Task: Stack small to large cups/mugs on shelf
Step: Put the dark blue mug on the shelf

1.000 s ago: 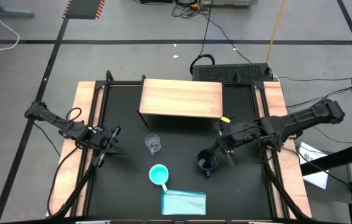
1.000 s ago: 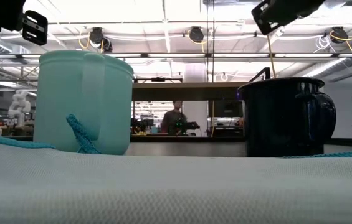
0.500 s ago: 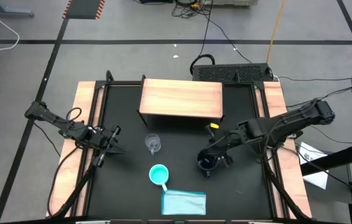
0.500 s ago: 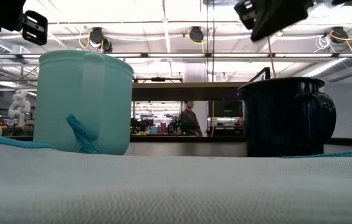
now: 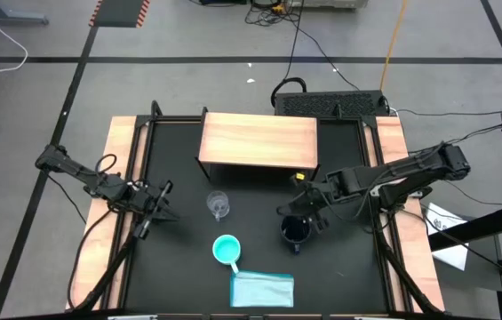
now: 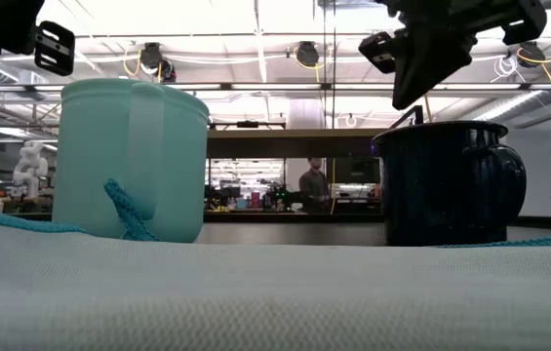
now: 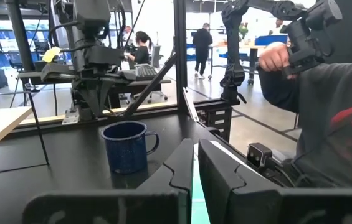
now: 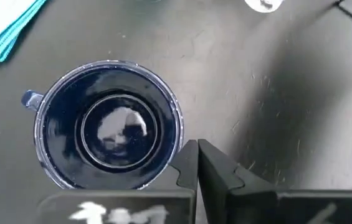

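Overhead, a black table holds a wood-topped shelf at its far edge, with nothing on it yet. Three cups stand apart on the table in front of it: a small clear glass cup, a turquoise mug nearer the front, and a dark navy mug to the right. A folded light blue cloth lies just beside the turquoise mug at the front edge.

The right gripper hangs just above the navy mug's rim, its fingers pressed together and holding nothing. Its wrist camera looks straight down into the mug, which suggests the arm is lining up on the largest cup first, since that one likely forms the base of the stack.

The left gripper waits at the table's left side, well apart from the cups, fingers nearly together and holding nothing.

From table height the cloth fills the foreground and hides the bases of both mugs; the glass cup does not show there at all. The navy mug's handle is only a small nub at the rim in the right wrist view. Beyond the table, a person's sleeve and hand appear in the left wrist view.
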